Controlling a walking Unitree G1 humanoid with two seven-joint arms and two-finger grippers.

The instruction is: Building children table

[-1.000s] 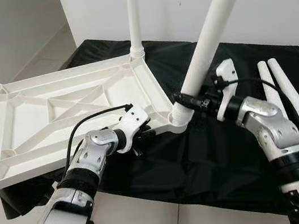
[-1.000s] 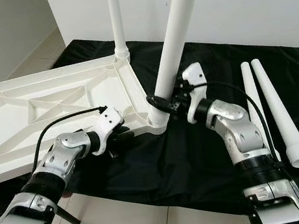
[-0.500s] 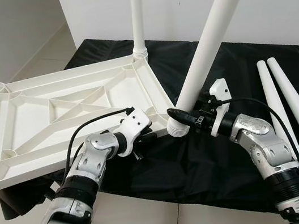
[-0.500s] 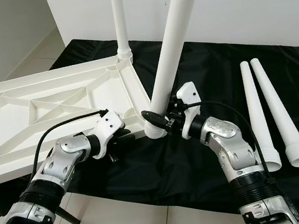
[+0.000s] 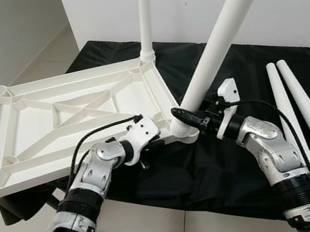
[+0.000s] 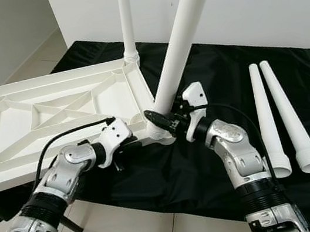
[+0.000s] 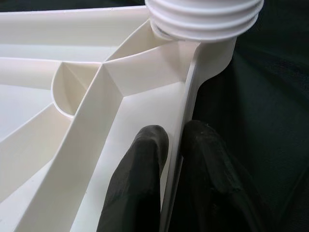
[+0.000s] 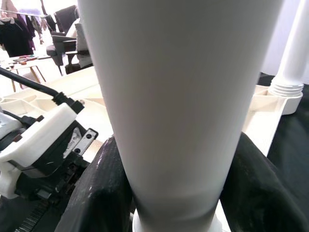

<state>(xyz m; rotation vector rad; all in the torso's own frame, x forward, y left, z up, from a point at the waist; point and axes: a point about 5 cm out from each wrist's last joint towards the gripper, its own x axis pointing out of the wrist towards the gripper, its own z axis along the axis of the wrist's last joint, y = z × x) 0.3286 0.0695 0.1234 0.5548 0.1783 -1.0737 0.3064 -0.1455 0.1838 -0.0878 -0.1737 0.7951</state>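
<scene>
Now, the second leg is being worked into its corner.

Tabletop: the white ribbed plastic tabletop (image 5: 77, 114) is laid underside up on a black cloth (image 5: 221, 158), so the corner sockets are presented upward.

Left gripper: the left gripper (image 7: 176, 145) is pinched onto the thin near rim of the tabletop, one black finger (image 7: 145, 159) inside the wall and one outside, just beside the corner being worked. The panel is judged to be braced this way against sliding or twisting.

Right gripper: the right gripper (image 6: 165, 121) is clamped around the base of a long white tapered plastic leg (image 5: 219, 39), just above its ribbed threaded end (image 7: 205, 21).

Leg: it is held tilted, with the threaded end at the near right corner socket (image 5: 182, 130); full seating cannot be told.

Fitted leg: an identical white leg (image 5: 143, 11) is stood upright in the far right corner.

Spare legs: two more white legs (image 5: 300, 109) are laid side by side on the cloth, well apart from the work.

Next call: the tilt probably needs straightening before threading.
</scene>
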